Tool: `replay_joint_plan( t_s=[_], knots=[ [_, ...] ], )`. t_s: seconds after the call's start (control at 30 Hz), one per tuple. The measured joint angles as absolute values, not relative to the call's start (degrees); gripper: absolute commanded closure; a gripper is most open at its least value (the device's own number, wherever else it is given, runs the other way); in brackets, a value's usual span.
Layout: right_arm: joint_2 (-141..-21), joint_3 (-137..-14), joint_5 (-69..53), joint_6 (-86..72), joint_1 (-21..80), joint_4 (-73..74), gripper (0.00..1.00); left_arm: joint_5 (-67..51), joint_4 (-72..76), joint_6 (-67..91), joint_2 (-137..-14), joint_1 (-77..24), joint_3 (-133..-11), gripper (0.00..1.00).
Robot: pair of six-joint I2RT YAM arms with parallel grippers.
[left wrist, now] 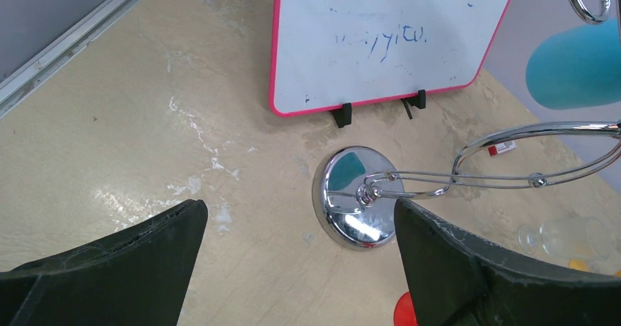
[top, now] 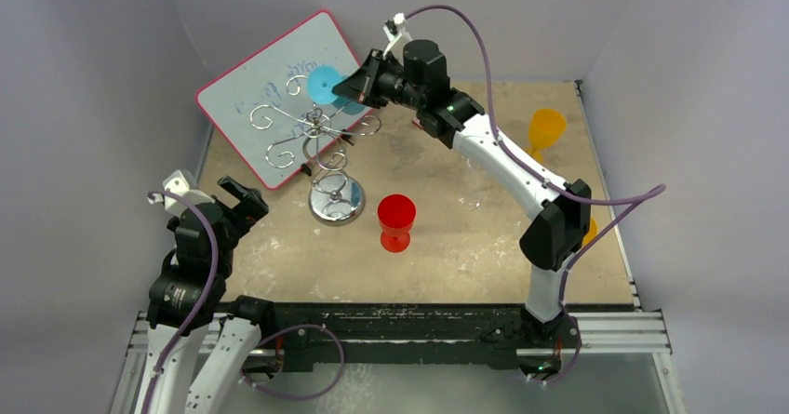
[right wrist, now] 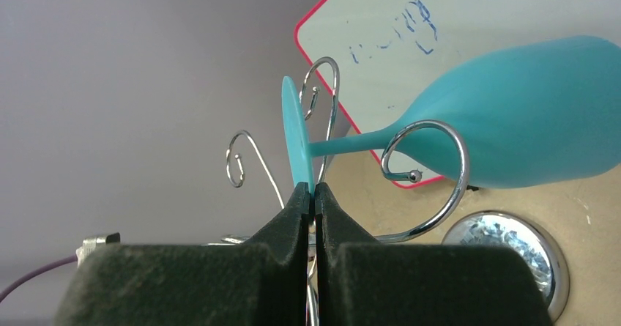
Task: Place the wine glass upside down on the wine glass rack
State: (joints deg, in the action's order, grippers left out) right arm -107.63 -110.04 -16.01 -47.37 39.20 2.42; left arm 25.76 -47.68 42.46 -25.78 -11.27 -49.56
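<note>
My right gripper (right wrist: 313,192) is shut on the thin foot disc of a teal wine glass (right wrist: 527,124), held on its side among the curled arms of the silver wire rack (right wrist: 432,172). From above, the glass's foot (top: 326,85) is at the rack's far arms (top: 312,126), with the right gripper (top: 358,86) beside it. The rack's round shiny base (top: 337,202) stands mid-table. In the left wrist view the base (left wrist: 357,209) and the teal bowl (left wrist: 578,66) show. My left gripper (top: 244,200) is open and empty, left of the base.
A pink-framed whiteboard (top: 265,88) leans behind the rack. A red glass (top: 396,220) stands right of the rack base. An orange glass (top: 545,133) stands at the far right, another partly hidden behind the right arm (top: 588,231). Grey walls enclose the table.
</note>
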Motion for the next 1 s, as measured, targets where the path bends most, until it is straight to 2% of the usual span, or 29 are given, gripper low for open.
replay_joint_plan(
  t_s=[1.0],
  knots=[
    [-107.35, -109.36, -16.47, -47.11, 37.54, 6.98, 1.0, 26.04, -47.88, 42.5, -25.85, -11.27, -49.56, 0.02]
  ],
)
